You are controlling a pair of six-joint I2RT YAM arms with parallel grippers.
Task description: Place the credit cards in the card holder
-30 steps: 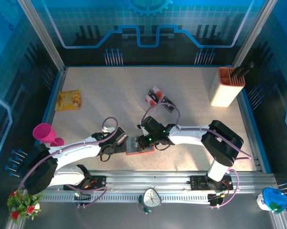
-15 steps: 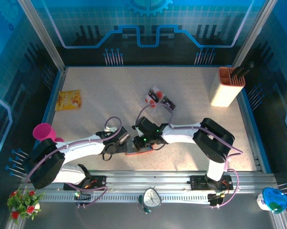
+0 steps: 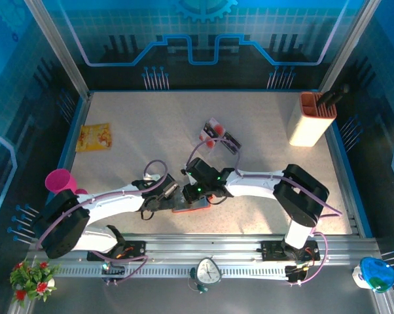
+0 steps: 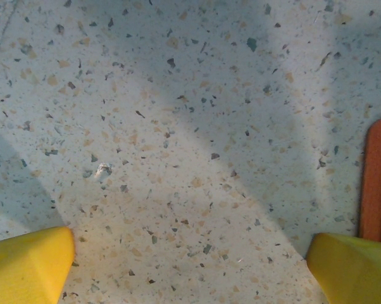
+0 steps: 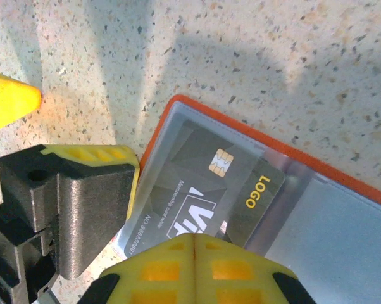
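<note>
Right gripper (image 5: 193, 244), having just closed above the card holder (image 5: 342, 215), is apparently pressing a half-pocketed credit card (image 5: 203, 183) inward; left gripper (image 4: 190, 259) is gaping wide alongside.

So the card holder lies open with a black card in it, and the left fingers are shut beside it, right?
No: the left fingers stand wide open beside the card holder, as the left wrist view shows. The holder does lie open with a black card in it.

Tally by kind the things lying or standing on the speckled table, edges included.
Orange-red folding card holder: 1
Flat black, red and white credit cards: 3 visible, two loose, one in the holder
Pink plastic cup: 1
Tall cream-and-orange container: 1
Yellow flat packet: 1
Total: 7
</note>
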